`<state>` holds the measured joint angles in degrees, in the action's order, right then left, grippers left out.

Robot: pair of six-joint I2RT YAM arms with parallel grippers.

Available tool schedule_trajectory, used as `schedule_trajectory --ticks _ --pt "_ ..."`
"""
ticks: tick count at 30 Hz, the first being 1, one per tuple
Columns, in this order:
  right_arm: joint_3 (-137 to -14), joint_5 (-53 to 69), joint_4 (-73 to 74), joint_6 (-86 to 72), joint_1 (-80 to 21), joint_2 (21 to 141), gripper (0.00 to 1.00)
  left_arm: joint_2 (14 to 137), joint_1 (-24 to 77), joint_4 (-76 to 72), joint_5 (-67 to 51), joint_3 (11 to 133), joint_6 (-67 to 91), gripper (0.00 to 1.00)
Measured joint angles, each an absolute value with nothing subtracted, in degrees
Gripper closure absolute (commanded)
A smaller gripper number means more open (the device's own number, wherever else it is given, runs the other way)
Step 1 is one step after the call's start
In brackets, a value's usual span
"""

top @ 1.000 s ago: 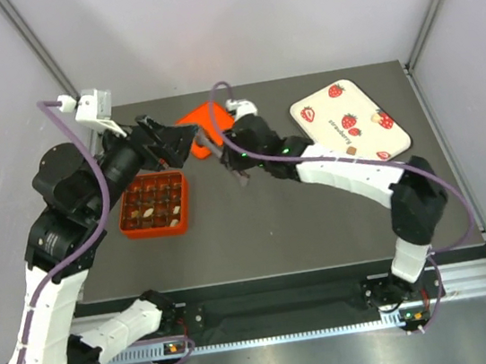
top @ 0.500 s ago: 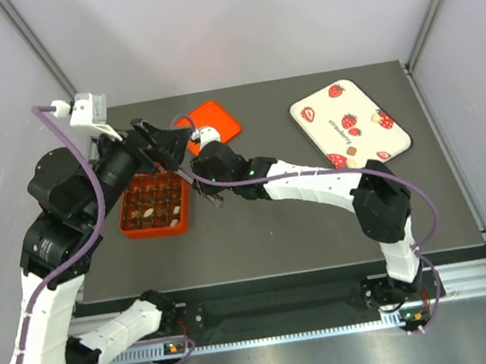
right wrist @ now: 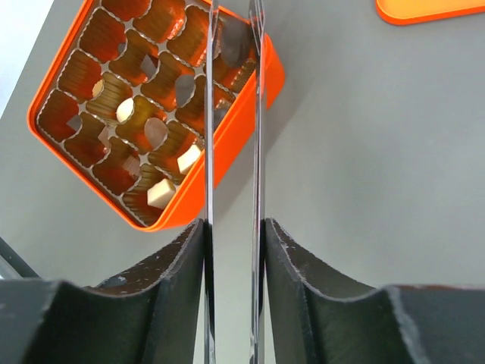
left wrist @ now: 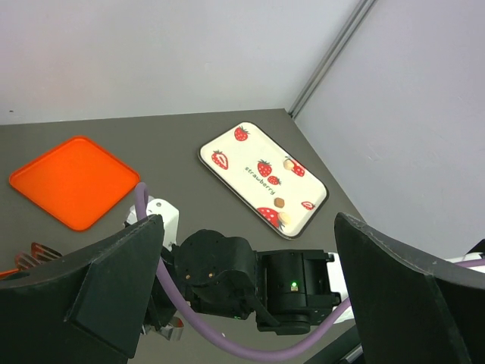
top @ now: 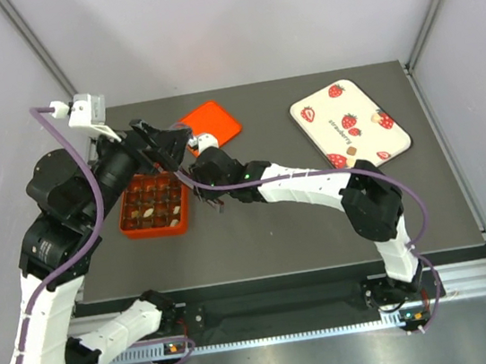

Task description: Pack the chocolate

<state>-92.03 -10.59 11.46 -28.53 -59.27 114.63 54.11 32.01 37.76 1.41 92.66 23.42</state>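
The orange-red compartment box sits at the left. It also shows in the right wrist view, with several dark and cream chocolates in its cells. My right gripper is shut on thin metal tweezers, whose tips are just beside the box's right edge. I cannot tell if a chocolate is between the tips. A few more chocolates lie on the strawberry tray. My left gripper is open and empty, hovering above the box's far edge.
The flat orange lid lies behind the box and also shows in the left wrist view. The right arm stretches across the middle of the table. White walls enclose the table at the back and sides.
My right gripper has swung left from beside the orange lid to the box's right edge. The left arm has barely moved.
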Motion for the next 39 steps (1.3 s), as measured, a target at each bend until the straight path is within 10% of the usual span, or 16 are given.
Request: schedule_trajectory --ticks 16,39 --pt "-89.6 -14.59 11.66 -25.67 -59.05 111.18 0.64 54.28 32.01 37.76 1.41 92.66 23.42 0.01" --pt "-46.09 -29.82 10.28 -27.4 -47.13 79.46 0.64 59.16 32.01 37.32 2.63 87.44 24.38 0.01"
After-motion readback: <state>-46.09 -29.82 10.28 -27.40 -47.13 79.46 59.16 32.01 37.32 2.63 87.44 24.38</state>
